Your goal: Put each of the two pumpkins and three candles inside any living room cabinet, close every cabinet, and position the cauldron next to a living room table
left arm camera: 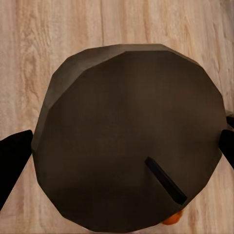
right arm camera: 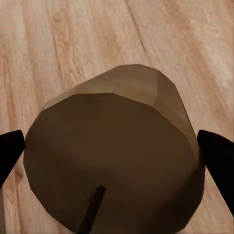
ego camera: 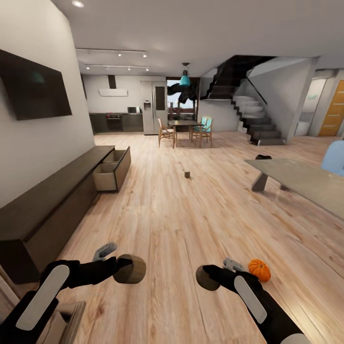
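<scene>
My left gripper [ego camera: 123, 268] is shut on a brown candle [ego camera: 133, 269], low over the floor in the head view; the left wrist view shows its round top and wick [left arm camera: 122, 146] between both fingers [left arm camera: 12, 163]. My right gripper [ego camera: 210, 277] is shut on a second candle [ego camera: 206, 279], its squat body [right arm camera: 117, 161] close to that camera. One orange pumpkin [ego camera: 259, 270] lies on the floor just right of my right gripper. A third candle [ego camera: 187, 174] stands mid-floor. The dark cabinet [ego camera: 52, 200] runs along the left wall with a drawer [ego camera: 111, 171] pulled open. The grey table [ego camera: 301, 179] is at the right.
A small black object [ego camera: 263, 156], possibly the cauldron, sits behind the grey table's far end. A dining table with chairs [ego camera: 186, 130], kitchen units and a staircase [ego camera: 258, 122] lie far back. A blue chair [ego camera: 335, 157] is at the right edge. Wood floor stretches between cabinet and table.
</scene>
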`<state>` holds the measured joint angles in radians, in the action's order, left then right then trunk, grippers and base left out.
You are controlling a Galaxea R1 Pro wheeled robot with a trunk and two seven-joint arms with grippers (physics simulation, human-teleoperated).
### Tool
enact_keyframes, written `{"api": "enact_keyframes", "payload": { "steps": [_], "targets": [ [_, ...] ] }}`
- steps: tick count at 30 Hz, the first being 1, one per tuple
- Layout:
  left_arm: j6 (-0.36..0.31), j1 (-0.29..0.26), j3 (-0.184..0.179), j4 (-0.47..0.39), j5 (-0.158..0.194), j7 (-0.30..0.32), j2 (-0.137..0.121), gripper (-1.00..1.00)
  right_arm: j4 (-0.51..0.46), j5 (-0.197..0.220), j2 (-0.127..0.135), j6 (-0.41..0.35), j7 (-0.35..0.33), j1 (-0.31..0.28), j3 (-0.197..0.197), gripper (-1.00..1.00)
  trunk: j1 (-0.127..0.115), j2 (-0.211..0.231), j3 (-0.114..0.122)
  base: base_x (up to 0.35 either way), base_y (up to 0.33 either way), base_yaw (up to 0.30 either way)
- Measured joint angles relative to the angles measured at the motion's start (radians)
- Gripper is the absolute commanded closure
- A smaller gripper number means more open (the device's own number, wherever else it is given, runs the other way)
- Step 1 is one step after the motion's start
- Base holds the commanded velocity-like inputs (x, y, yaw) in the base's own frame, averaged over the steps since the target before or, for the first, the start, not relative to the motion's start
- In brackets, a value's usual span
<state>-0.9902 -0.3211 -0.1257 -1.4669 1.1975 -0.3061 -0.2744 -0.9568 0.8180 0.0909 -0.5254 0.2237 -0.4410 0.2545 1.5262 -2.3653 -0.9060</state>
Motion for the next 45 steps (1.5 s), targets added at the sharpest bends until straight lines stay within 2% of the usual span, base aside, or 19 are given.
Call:
{"api": "enact_keyframes", "payload": {
  "steps": [14,27,45],
  "targets": [
    [0.000,0.000,0.000,0.004,-0.001,0.000,0.001,1.00,0.000,0.001,0.000,0.001,-0.002,0.000,-0.002,1.00,0.000,0.000,-0.002,0.302,0.159,-0.046],
    [0.000,0.000,0.000,0.006,-0.013,0.000,0.001,1.00,0.000,0.000,0.000,0.001,-0.002,0.000,-0.002,1.00,0.000,0.000,-0.002,0.315,-0.002,-0.033],
    [0.000,0.000,0.000,0.006,-0.012,0.000,0.001,1.00,0.000,0.012,0.000,-0.001,-0.002,0.000,-0.003,1.00,0.000,0.000,-0.004,0.330,0.000,-0.006]
  ]
}}
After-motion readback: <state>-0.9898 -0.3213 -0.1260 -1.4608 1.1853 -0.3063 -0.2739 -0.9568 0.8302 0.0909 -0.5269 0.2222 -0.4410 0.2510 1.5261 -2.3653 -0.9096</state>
